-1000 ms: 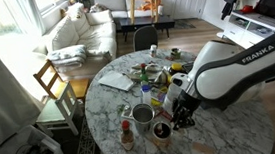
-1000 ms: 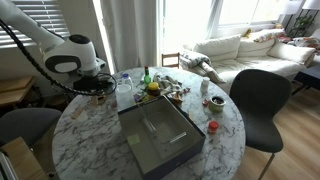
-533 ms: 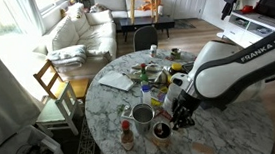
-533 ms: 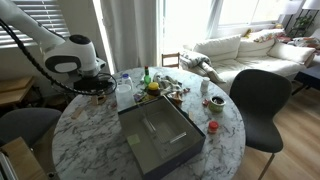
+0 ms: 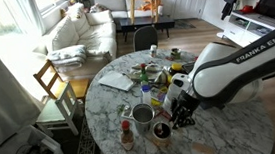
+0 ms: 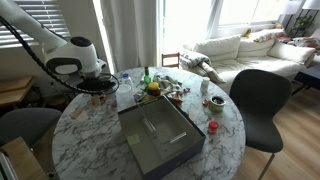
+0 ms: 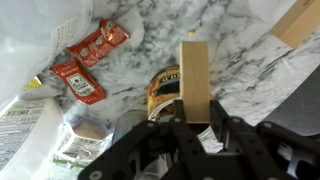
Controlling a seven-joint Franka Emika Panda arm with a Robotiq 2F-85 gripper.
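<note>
A: Gripping what, exactly?
B: The jaws are clenched on a pale rectangular wooden block (image 7: 195,80), pinched by its near end so it juts out clear, low over the white marble table (image 7: 240,45).
A: Neighbours?
B: A round brown-labelled tin (image 7: 160,98) at its nine o'clock and red sauce sachets (image 7: 100,43) at ten.

Tan wood block (image 7: 195,80), red sauce packets (image 7: 98,45), white marble table (image 7: 245,45) w/ grey veins, blk fingers (image 7: 219,128).
</note>
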